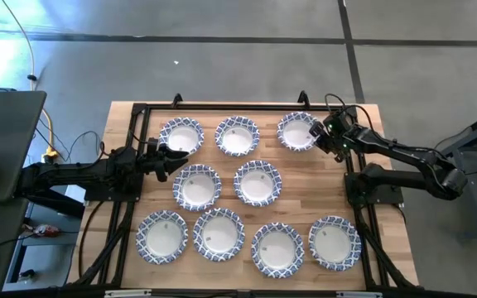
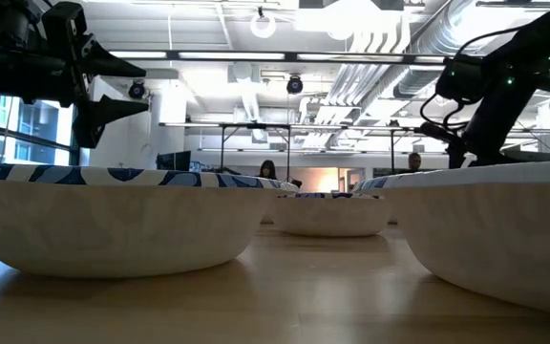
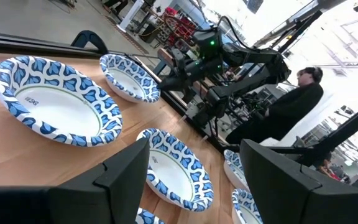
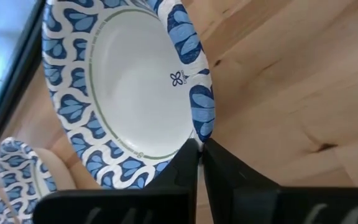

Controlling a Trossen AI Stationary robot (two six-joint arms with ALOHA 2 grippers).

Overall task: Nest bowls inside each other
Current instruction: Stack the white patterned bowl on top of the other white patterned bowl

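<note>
Nine small round paper bowls, white centres with blue-and-white patterned rims, spread singly over light wooden table: three in far row, two in middle, four in near row. Right end effector at far-right bowl, fingers pinched together on its rim. Left end effector fingers apart, hovering between far-left bowl and middle-left bowl.

You can't see the far-right bowl's pinched rim; the right gripper covers it.
</note>
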